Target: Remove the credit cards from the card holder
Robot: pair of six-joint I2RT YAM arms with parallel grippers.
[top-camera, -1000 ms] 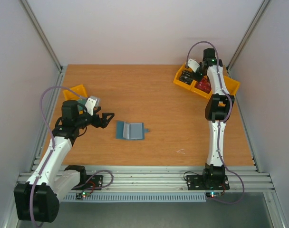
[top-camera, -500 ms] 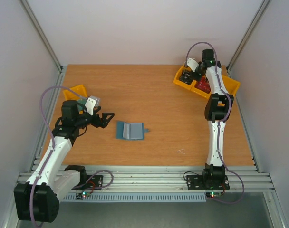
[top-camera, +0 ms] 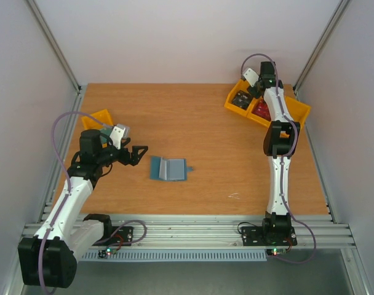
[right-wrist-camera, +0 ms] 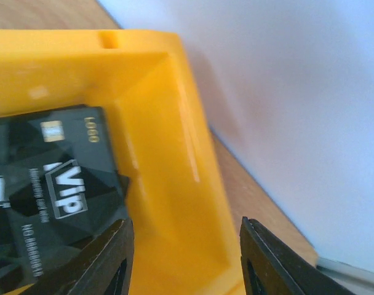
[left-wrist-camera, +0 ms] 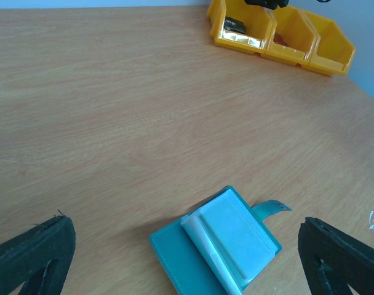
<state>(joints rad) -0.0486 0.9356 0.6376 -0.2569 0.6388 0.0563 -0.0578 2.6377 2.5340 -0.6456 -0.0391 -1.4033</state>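
The card holder [top-camera: 168,168] [left-wrist-camera: 218,252], a teal wallet, lies open on the table with its pale blue sleeves up and its strap to the right. My left gripper [top-camera: 135,155] [left-wrist-camera: 187,261] hovers just left of it, open and holding nothing. A dark credit card [right-wrist-camera: 51,178] [top-camera: 240,99] marked VIP lies flat in the left compartment of the yellow bins [top-camera: 291,117] [right-wrist-camera: 168,160]. My right gripper [top-camera: 253,90] [right-wrist-camera: 184,258] hangs above that compartment's wall, open, with nothing between its fingers.
A red thing [top-camera: 264,110] sits in the bins' middle compartment. A single yellow bin [top-camera: 101,117] stands at the table's left edge behind my left arm. White walls close off the back and both sides.
My right gripper has opened and risen from inside the bin, leaving the dark card lying there. The left arm and the card holder have not moved.
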